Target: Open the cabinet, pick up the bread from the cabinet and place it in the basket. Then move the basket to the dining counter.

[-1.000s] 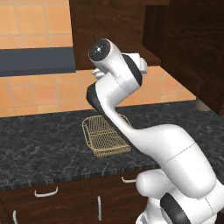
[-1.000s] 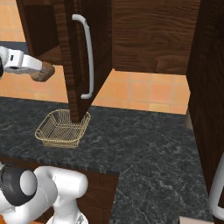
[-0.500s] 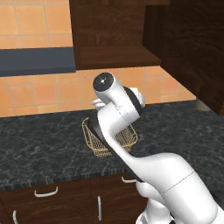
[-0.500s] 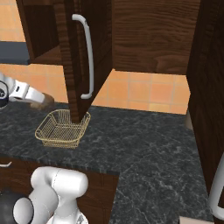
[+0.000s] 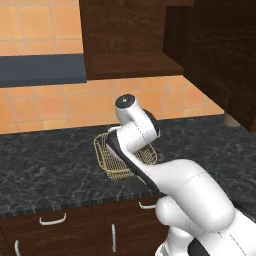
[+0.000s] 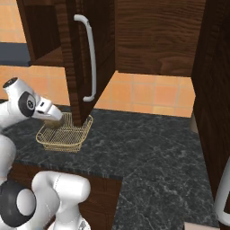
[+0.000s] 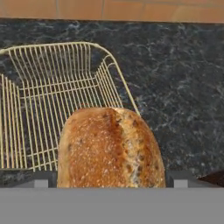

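Note:
A brown crusty bread (image 7: 109, 146) sits between my gripper (image 7: 111, 180) fingers, which are shut on it from both sides. It hangs just above the near right part of the golden wire basket (image 7: 48, 87). In the right base view the gripper (image 6: 52, 119) holds the bread (image 6: 54, 122) over the left rim of the basket (image 6: 67, 137), which stands on the black countertop. The cabinet (image 6: 74, 54) door stands open, its silver bar handle (image 6: 91, 58) right of the hand. In the left base view my arm covers much of the basket (image 5: 111, 161).
The open cabinet door's lower corner hangs just above the basket's right rear. A black marbled countertop (image 6: 148, 148) stretches to the right. A tall dark cabinet wall (image 6: 215, 90) stands at the far right. Lower drawers with curved handles (image 5: 52, 220) sit under the counter.
My arm has swung down from cabinet height to just above the basket, carrying the bread with it. The basket and cabinet door have stayed in place.

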Robot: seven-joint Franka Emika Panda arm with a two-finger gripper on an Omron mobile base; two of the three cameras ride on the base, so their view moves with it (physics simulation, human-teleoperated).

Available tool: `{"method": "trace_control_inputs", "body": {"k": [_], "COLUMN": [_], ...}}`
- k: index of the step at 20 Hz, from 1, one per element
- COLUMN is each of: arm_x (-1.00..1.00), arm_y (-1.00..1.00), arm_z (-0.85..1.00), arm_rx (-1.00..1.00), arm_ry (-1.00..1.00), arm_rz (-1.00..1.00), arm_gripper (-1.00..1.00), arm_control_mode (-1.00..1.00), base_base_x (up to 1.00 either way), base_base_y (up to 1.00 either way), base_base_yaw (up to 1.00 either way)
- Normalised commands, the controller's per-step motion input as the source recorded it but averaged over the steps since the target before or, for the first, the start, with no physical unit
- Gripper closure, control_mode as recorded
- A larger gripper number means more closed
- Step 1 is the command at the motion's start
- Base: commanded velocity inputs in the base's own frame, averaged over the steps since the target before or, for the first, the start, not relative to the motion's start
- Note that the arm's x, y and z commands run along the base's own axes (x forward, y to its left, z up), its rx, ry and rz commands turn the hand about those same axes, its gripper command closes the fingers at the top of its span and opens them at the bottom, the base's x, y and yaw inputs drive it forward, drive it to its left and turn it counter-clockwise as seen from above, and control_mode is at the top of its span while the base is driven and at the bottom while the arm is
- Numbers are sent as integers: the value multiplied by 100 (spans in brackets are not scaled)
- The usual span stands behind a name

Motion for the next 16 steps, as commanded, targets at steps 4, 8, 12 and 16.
{"method": "trace_control_inputs", "body": {"k": [4, 8, 12, 16], "arm_x": [72, 68, 63, 43], "arm_y": [2, 10, 25, 10], "arm_z": [-76, -61, -56, -51], "arm_rx": [23, 21, 8, 2], "arm_ry": [31, 20, 9, 0], "arm_rz": [3, 3, 0, 0], "arm_gripper": [100, 100, 100, 100], "arm_control_mode": [-100, -100, -100, -100], "base_base_x": [0, 0, 0, 0], "base_base_y": [0, 0, 0, 0], "base_base_yaw": [0, 0, 0, 0]}}
